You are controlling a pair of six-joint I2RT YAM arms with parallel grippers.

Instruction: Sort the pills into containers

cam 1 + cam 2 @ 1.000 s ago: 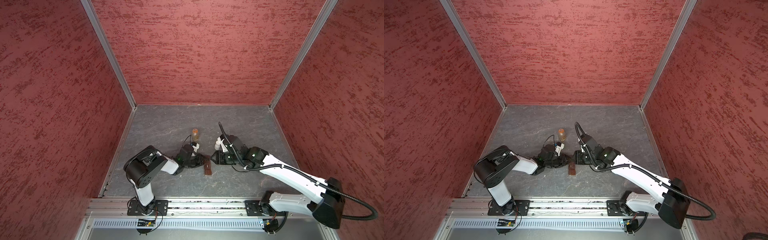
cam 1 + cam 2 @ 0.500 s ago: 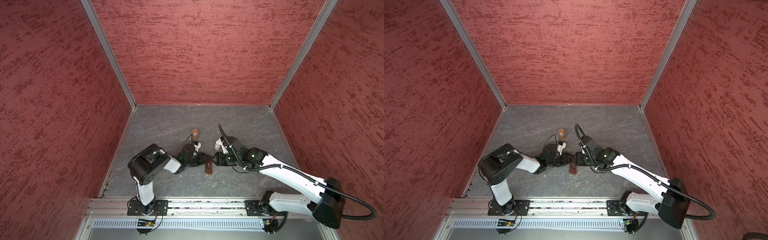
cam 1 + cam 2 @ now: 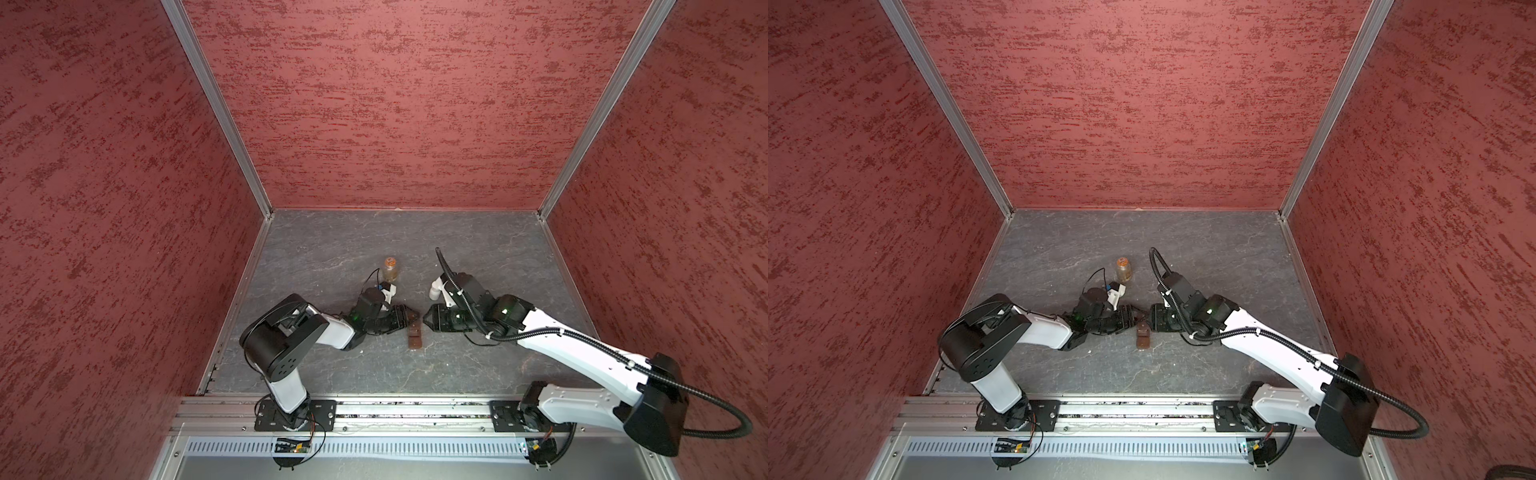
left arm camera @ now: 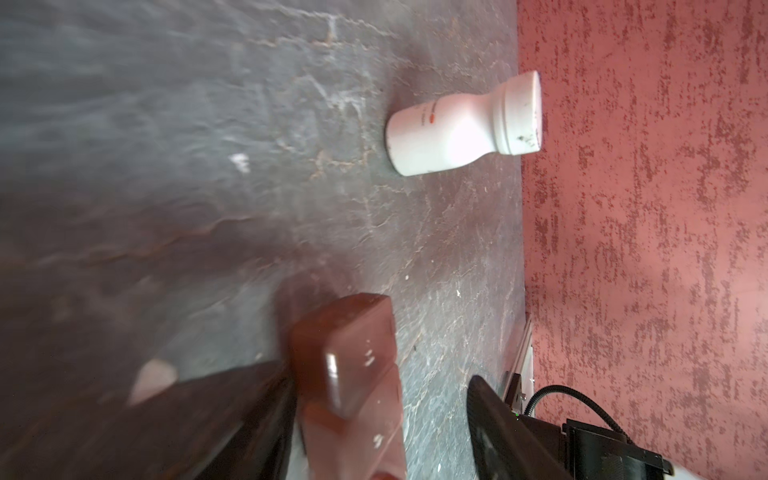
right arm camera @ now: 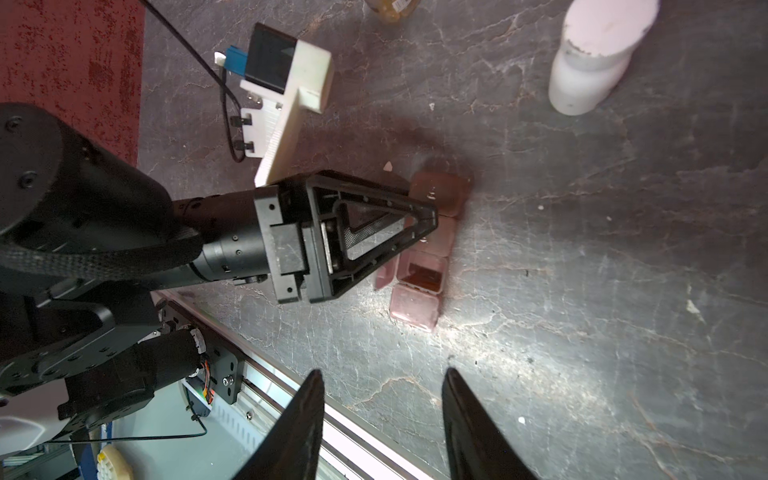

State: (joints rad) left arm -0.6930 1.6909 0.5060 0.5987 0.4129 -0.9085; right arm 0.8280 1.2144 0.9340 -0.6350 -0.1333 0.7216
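Containers (image 3: 414,337) on table (image 3: 332,257), long axis toward back wall (image 3: 415,124); your left gripper (image 5: 429,216) nearer, jaws parted astride far end, gripping nothing; your right gripper (image 5: 382,376) opposite, half-open, empty.

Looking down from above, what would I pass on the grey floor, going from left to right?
Left arm's big black joint → amber bottle → brown pill box → white bottle → right arm's white forearm. The two pincers are right at the box, so I leave them out.
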